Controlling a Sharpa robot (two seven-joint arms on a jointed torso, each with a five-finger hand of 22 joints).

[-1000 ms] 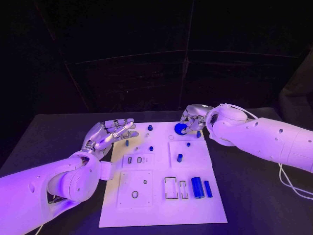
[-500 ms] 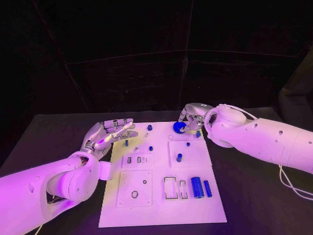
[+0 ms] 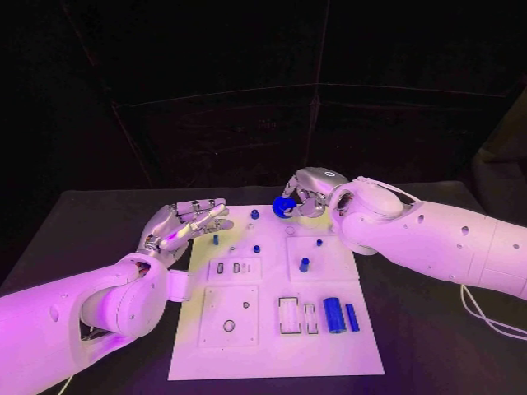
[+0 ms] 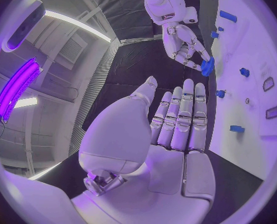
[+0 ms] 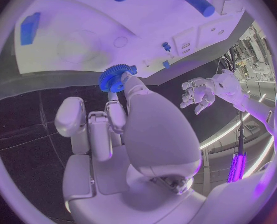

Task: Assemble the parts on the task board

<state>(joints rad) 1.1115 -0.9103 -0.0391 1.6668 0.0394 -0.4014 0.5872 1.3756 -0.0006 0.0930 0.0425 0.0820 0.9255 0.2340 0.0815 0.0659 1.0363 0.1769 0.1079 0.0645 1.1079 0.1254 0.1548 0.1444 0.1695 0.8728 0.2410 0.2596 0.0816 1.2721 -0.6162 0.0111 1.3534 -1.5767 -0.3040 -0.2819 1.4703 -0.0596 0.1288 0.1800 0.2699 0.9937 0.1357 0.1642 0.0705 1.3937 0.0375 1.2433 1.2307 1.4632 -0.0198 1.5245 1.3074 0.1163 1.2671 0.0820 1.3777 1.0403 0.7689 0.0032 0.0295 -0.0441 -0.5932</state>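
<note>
I see the right robot hand pinching a blue gear in its fingertips, above the far edge of the task board. The gear's teeth are visible in the right wrist view. The left robot hand is released, fingers extended and apart, hovering beside the board's left far corner over the desk. Other blue parts lie on the board.

A lab or test hall — black draped backdrop, ceiling strip lights, black table.
</note>
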